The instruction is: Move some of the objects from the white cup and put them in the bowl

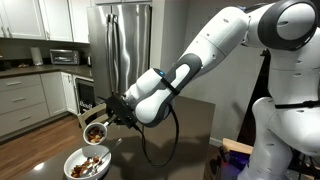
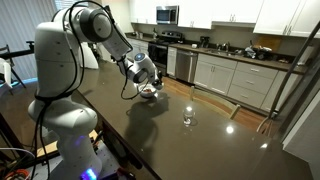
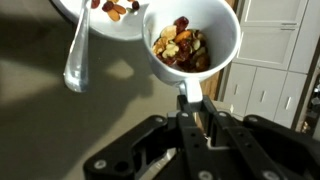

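My gripper is shut on the handle of the white cup, holding it up in the air. The cup is full of reddish-brown objects. In an exterior view the cup hangs just above the bowl, a little to one side of it. In the wrist view the bowl shows at the top left, with a few bits inside. In an exterior view the gripper hovers over the far side of the dark table; cup and bowl are too small there to separate.
A metal spoon lies at the bowl's rim. A tiny clear glass stands on the dark table. A steel fridge and kitchen cabinets stand behind. The robot's white base is at the table's edge.
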Controlling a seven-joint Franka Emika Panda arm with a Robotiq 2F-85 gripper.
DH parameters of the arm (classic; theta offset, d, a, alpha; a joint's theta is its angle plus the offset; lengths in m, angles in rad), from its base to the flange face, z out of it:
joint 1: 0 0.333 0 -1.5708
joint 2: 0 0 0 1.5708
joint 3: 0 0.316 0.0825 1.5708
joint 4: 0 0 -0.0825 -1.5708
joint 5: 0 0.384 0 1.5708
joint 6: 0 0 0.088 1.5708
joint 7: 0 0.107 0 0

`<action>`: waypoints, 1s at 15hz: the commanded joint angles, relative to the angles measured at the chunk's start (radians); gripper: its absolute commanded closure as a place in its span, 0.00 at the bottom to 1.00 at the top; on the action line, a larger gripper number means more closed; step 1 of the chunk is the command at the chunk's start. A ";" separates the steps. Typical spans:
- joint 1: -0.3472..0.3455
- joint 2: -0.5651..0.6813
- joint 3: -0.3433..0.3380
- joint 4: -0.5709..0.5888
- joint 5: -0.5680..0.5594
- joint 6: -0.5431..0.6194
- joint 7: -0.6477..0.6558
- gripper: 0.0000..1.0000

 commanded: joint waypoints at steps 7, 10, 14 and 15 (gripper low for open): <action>0.341 0.064 -0.290 0.003 0.117 0.134 -0.089 0.94; 0.416 0.068 -0.354 0.012 0.143 0.138 -0.098 0.94; 0.581 0.103 -0.520 0.052 0.191 0.138 -0.114 0.94; 0.621 0.109 -0.557 0.056 0.197 0.137 -0.114 0.94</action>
